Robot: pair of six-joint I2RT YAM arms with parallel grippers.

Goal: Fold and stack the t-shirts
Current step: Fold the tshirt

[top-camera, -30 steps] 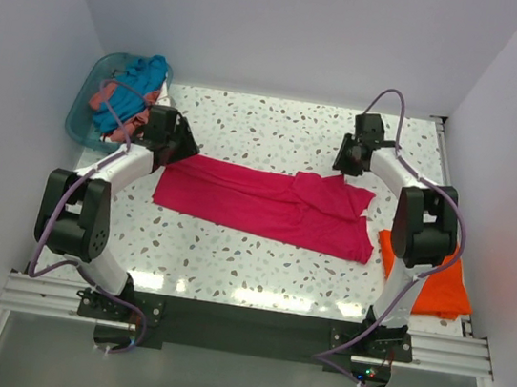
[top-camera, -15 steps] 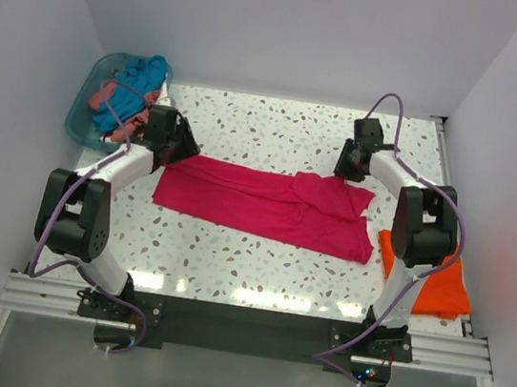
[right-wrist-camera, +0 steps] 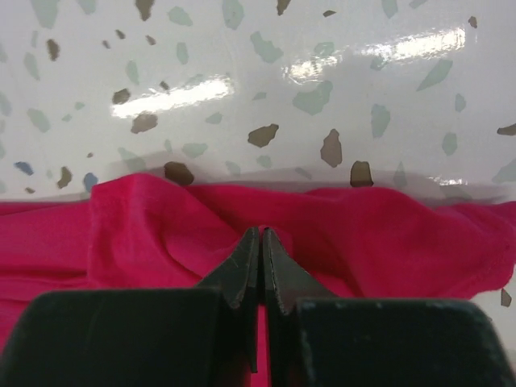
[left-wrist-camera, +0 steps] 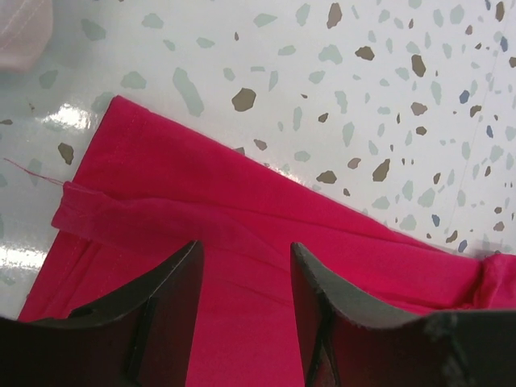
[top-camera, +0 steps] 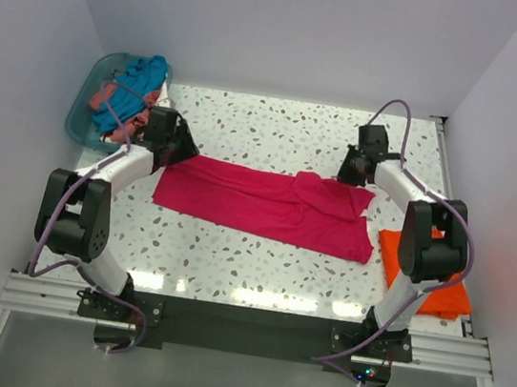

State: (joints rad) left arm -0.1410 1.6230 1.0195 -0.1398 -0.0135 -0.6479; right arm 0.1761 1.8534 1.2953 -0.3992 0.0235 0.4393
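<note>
The magenta t-shirt (top-camera: 267, 204) lies folded into a long band across the table (top-camera: 268, 127). My left gripper (top-camera: 186, 150) hovers open over its left end. In the left wrist view the two fingers of the left gripper (left-wrist-camera: 246, 250) straddle the flat magenta t-shirt (left-wrist-camera: 161, 185) with nothing between them. My right gripper (top-camera: 350, 176) is at the band's far right corner. In the right wrist view the right gripper (right-wrist-camera: 260, 234) is shut, with folds of the magenta t-shirt (right-wrist-camera: 145, 226) bunching up to its tips. A folded orange t-shirt (top-camera: 438, 286) lies at the right, partly behind the right arm.
A translucent teal basin (top-camera: 83, 106) at the back left holds a heap of teal and salmon t-shirts (top-camera: 134, 85). A pale pink cloth edge (left-wrist-camera: 24, 32) shows at the top left of the left wrist view. White walls close in the table on three sides.
The right gripper has moved right and nearer along the shirt's far edge and has shut on the fabric. The left arm has barely moved.
</note>
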